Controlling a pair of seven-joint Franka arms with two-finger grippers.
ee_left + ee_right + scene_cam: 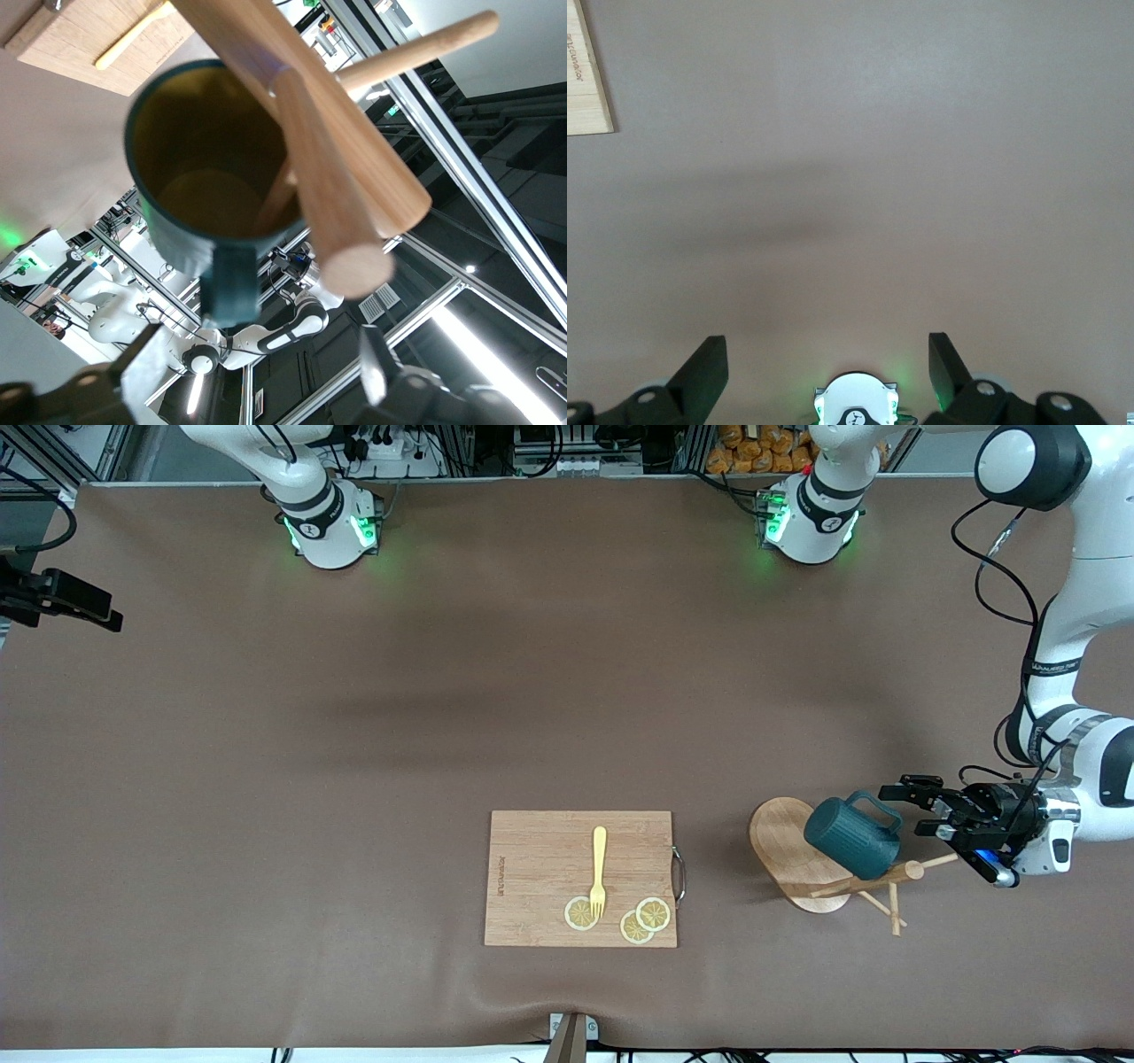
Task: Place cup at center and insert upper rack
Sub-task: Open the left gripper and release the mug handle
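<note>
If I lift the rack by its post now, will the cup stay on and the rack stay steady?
Probably not steady. The rack looks upright, its oval base facing the front camera, but it may swing when lifted. The cup hangs on a thin peg by its handle and could slide off or rock. The wood looks stiff and light. The left gripper is open beside the cup.

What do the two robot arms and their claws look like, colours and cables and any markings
Both arms have glossy white shells with black bands at the joints, and green lights glow on their round bases. The left arm has a dark round joint cap, small dark lettering on one link, and loose black cables. The left claw is black with a small blue light; the right claw has black fingers.
</note>
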